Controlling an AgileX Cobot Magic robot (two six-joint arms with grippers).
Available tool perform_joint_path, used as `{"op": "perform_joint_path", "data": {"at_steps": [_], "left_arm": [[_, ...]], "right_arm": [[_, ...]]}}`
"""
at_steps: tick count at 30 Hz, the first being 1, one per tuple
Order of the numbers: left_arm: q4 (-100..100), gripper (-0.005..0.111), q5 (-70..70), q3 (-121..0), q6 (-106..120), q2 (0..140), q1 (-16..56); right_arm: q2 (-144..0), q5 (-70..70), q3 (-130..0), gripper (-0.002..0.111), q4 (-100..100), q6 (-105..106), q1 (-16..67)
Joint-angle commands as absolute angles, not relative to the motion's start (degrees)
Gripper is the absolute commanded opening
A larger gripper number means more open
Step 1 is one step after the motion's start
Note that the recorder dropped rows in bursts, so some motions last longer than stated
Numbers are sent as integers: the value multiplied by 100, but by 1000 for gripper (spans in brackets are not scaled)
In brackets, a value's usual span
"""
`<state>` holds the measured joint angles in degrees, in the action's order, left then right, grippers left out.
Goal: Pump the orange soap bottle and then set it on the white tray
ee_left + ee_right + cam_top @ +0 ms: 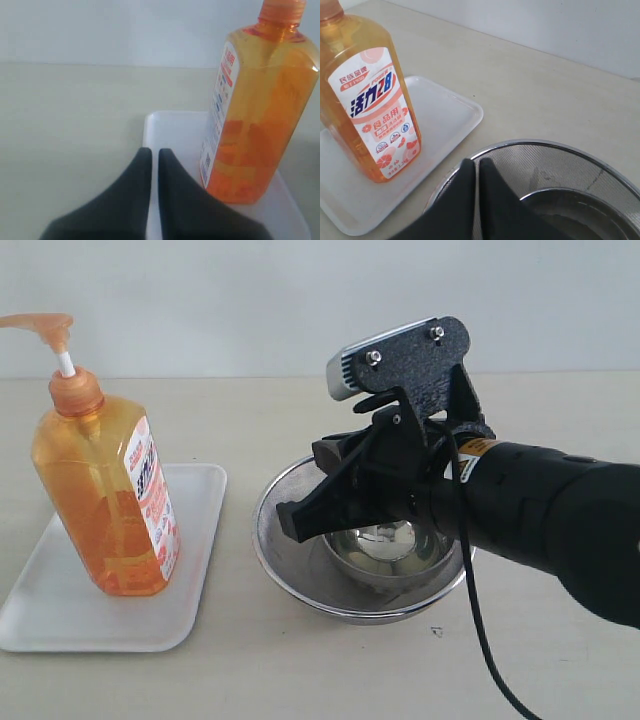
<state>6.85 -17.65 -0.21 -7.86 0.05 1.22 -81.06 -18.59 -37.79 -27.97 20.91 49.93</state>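
**A:** Exterior view: what do we enter?

**B:** One orange soap bottle (105,510), upright on the white tray (60,615), its pump head (40,325) raised on a white stem. The tray lies flat on the bench (300,680), well short of the far edge where the bench meets the wall (300,300). Just beside the tray we list one steel strainer (290,575) with a steel bowl (385,550) set inside it. The right tool (288,520) is over the strainer's rim on the tray side, fingers pressed together and holding nothing.

**A:** Left wrist view?

**B:** We log the left tool (151,156) with its fingers together, only a thin slit between them, and empty. Its tips are up in the air, short of the white tray (170,130). The orange soap bottle (255,125) stands on that tray, near the tool but apart from it, with the label's edge turned our way.

**A:** Right wrist view?

**B:** The right tool (472,167) is closed and empty, its tips well above the steel strainer's (560,160) mesh rim. The steel bowl (580,210) sits within the strainer. The orange soap bottle (365,100) is upright on the white tray (445,115) with its red-and-white label facing us, apart from the tool.
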Motion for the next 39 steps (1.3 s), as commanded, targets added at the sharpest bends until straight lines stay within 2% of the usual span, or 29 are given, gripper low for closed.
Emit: {"op": "perform_joint_path", "data": {"at_steps": [1, 33, 39], "left_arm": [[709, 5, -1778, 0, -819, 0, 156], [709, 5, -1778, 0, -819, 0, 156], [709, 5, -1778, 0, -819, 0, 156]], "right_arm": [[-8062, -1889, -3766, 0, -2795, 2106, 4980], [-8033, -1850, -3766, 0, -2795, 1855, 4980], [-7620, -1241, -3766, 0, -2859, 2259, 4538]]}}
